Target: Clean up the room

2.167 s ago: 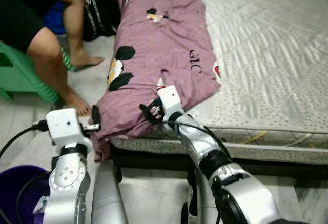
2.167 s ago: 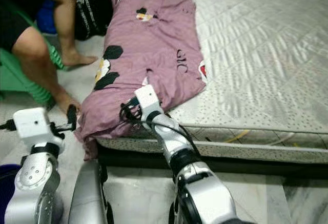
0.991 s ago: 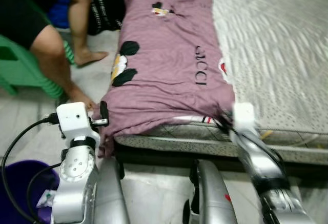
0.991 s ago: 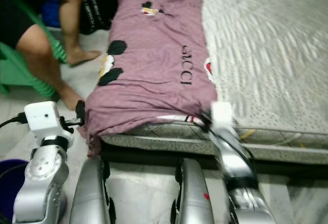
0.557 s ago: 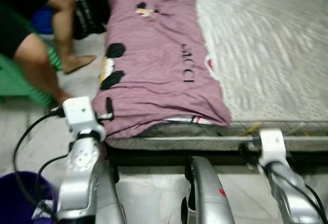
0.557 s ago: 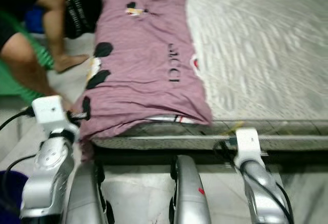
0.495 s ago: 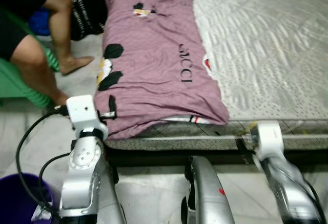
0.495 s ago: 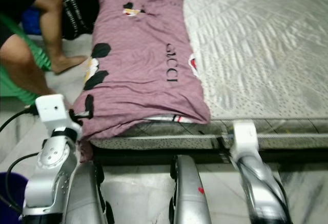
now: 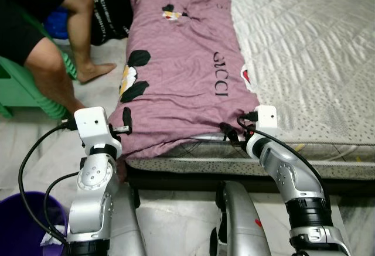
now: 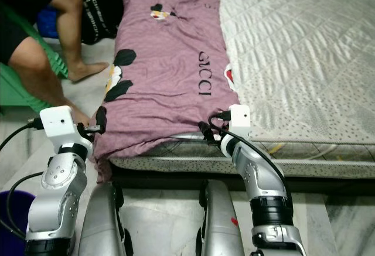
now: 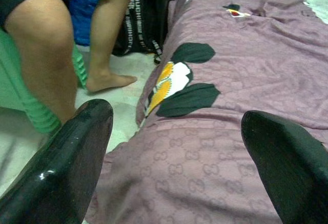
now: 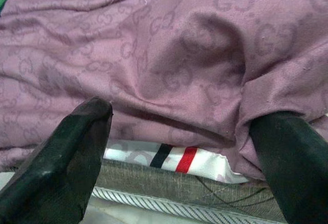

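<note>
A mauve blanket (image 9: 181, 74) with black-and-yellow flowers and dark lettering lies lengthwise along the left side of a grey quilted mattress (image 9: 304, 51). Its near end hangs over the mattress edge. My left gripper (image 9: 125, 128) is at the blanket's near left corner, open, and the cloth lies ahead between its spread fingers (image 11: 77, 167). My right gripper (image 9: 229, 133) is at the near right corner, open, at the hem. In the right wrist view a white lining with a red and black stripe (image 12: 174, 158) peeks out under the folded blanket (image 12: 195, 55).
A person (image 9: 35, 39) sits on a green stool (image 9: 23, 86) at the left, bare feet on the floor close to the blanket's edge. A black bag (image 9: 108, 10) stands behind the legs. A purple bucket (image 9: 23, 221) sits at my lower left. Pale tiled floor (image 9: 176, 209) lies below the mattress.
My right arm left the middle of the blanket's near end, swung out to the right, and has come back to the near right corner. The blanket's near end lies flatter. The camera shifted.
</note>
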`<state>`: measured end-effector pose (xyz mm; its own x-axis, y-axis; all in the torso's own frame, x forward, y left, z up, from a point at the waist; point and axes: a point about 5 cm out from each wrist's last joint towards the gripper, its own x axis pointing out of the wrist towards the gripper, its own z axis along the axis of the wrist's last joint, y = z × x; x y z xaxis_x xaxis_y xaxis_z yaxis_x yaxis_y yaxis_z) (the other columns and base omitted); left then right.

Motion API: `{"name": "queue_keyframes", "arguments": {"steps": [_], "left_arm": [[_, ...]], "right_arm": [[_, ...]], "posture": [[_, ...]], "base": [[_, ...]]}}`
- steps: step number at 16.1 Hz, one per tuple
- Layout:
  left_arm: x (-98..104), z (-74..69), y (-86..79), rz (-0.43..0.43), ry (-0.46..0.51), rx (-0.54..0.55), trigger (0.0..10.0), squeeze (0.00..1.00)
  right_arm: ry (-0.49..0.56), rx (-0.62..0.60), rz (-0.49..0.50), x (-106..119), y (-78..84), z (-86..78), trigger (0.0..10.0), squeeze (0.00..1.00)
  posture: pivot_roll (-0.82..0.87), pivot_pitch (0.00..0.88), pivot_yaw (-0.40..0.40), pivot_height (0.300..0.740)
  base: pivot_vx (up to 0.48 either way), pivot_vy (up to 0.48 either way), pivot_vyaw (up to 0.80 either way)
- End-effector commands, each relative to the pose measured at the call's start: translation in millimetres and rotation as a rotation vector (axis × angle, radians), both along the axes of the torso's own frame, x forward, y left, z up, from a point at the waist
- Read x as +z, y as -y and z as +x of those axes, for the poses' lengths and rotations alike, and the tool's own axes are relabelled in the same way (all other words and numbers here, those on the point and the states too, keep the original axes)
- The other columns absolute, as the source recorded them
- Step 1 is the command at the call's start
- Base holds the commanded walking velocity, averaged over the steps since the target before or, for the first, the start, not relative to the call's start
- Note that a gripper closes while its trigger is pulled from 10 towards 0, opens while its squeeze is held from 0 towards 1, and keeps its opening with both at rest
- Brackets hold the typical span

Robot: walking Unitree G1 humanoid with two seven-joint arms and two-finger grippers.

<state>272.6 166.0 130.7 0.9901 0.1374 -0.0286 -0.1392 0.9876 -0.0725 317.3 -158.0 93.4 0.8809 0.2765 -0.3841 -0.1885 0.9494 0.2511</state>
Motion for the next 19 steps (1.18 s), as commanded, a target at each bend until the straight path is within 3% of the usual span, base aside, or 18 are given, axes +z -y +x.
{"name": "queue_keyframes", "arguments": {"steps": [1,14,15,16,18,19], "left_arm": [[-0.6,-0.2,-0.3,0.002,0.001,-0.004,10.0,0.0],[-0.6,-0.2,-0.3,0.002,0.001,-0.004,10.0,0.0],[-0.4,-1.3,-3.9,0.015,0.003,0.01,10.0,0.0],[-0.4,-1.7,-5.2,0.02,0.002,0.016,10.0,0.0],[0.2,-1.3,-4.6,0.02,0.004,0.015,10.0,0.0],[0.7,-1.1,-4.9,0.019,0.007,0.016,10.0,0.0]], "right_arm": [[-0.025,-0.013,-0.01,-6.2,2.2,-2.5,10.0,0.0],[-0.025,-0.013,-0.01,-6.2,2.2,-2.5,10.0,0.0],[0.05,-0.173,-0.182,-3.5,12.7,16.5,10.0,0.0],[0.088,-0.247,-0.272,-2.5,20.3,18.9,10.0,0.0],[0.078,-0.269,-0.305,-4.6,24.1,17.2,10.0,0.0],[0.131,-0.323,-0.341,2.5,29.6,16.3,10.0,0.0]], "posture": [[0.03,0.077,-0.012,0.537],[0.03,0.077,-0.012,0.537],[0.06,0.079,-0.001,0.537],[0.06,0.079,-0.002,0.537],[0.06,0.079,-0.002,0.537],[0.06,0.079,0.0,0.537]], "base": [[0.0,0.0,0.0],[0.0,0.0,0.0],[0.0,0.0,0.0],[0.0,0.0,0.0],[0.0,0.0,0.0],[0.0,0.0,0.0]]}}
